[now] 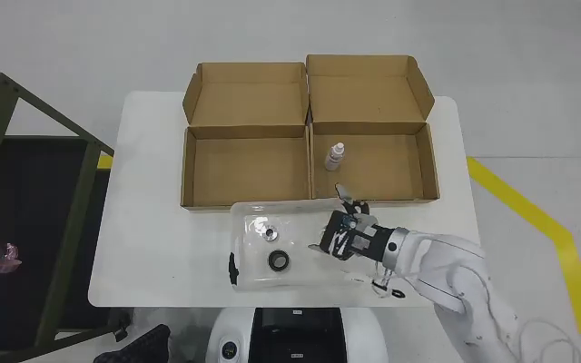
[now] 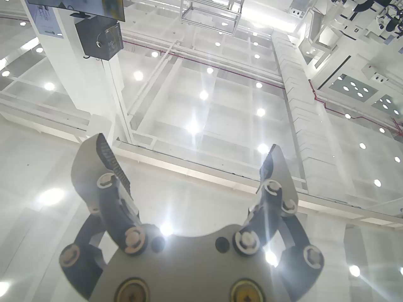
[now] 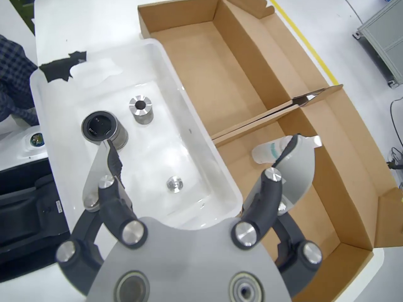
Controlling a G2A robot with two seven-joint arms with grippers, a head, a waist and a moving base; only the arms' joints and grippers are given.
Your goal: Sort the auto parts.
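Right gripper [image 3: 204, 142]: we see its jaws released above the tray [image 3: 176, 73], 3 o'clock end.
Left gripper [image 2: 187, 144]: jaws released.
Parts: bearing [image 3: 104, 127], cylinder [image 3: 140, 109] and disc [image 3: 175, 184] in tray; bottle [image 3: 267, 153] in box [image 3: 352, 164], 12 o'clock.

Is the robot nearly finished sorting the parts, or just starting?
Just starting, it seems. Done: one small bottle stands in a cardboard box. In hand: nothing; the right pincer is open above the clear tray. Left: a black-rimmed bearing, a silver cylinder and a small silver disc sit in that tray.
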